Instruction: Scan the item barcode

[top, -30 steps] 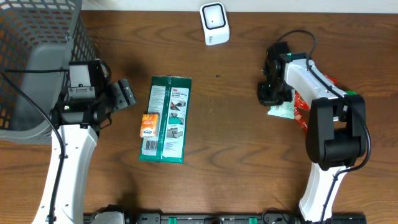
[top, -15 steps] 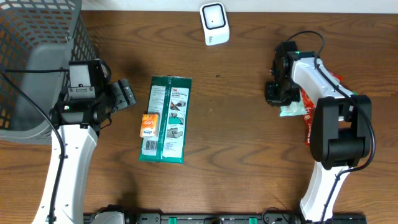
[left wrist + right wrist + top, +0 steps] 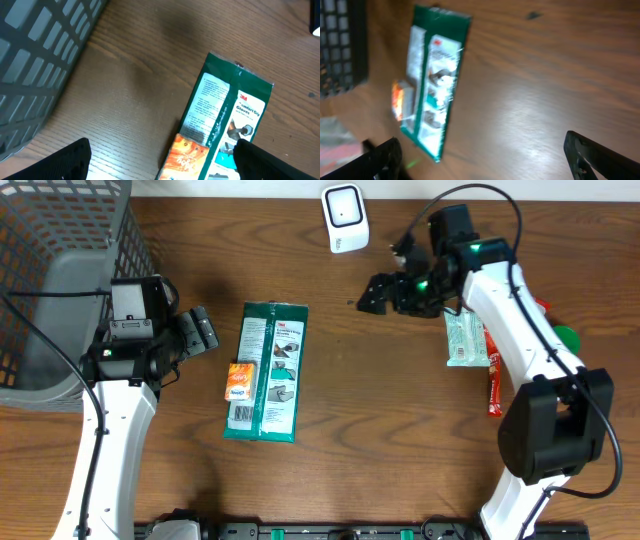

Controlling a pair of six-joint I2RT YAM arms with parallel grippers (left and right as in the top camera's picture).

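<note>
Hovering wide and empty near the basket, your left end effector could easily snag the orange packet (image 3: pixel 240 381) touching the pack (image 3: pixel 268 370) lying flat on the table (image 3: pixel 400 430), so you'd scan the wrong barcode.

You've a dark green pack (image 3: pixel 267 370) with white panels, a small orange packet (image 3: pixel 240 380) at its left. The table (image 3: pixel 380 440) is brown wood grain. Far left, grey lattice basket (image 3: pixel 110 220); far, white scanner (image 3: pixel 345 218); right, mint packet (image 3: pixel 466 338) and red packet (image 3: pixel 493 390).
</note>
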